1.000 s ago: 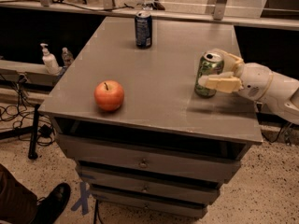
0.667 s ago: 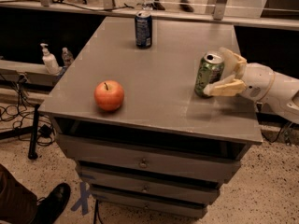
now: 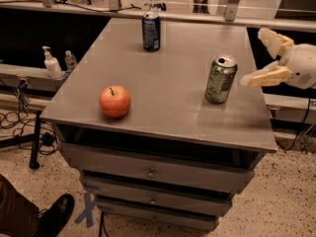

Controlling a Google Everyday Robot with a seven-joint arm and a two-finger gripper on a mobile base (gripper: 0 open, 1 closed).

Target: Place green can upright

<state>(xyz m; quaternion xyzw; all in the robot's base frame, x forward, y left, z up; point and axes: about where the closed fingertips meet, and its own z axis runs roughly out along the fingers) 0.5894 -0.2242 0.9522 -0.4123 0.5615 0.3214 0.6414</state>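
The green can (image 3: 220,79) stands upright on the grey table (image 3: 168,73), near its right edge, silver top with the opening facing up. My gripper (image 3: 260,57) is to the right of the can, past the table's right edge, at about the can's height. Its two pale fingers (image 3: 264,76) are spread wide apart and hold nothing. There is a clear gap between the nearer finger and the can.
A dark blue can (image 3: 151,30) stands upright at the back of the table. A red apple (image 3: 114,101) sits at the front left. Drawers (image 3: 153,172) are below the tabletop. Two bottles (image 3: 51,63) stand on a ledge at the left. A shoe (image 3: 54,215) shows at bottom left.
My gripper was open beside the green can; it has drawn back to the right. The can stays standing upright on the table.
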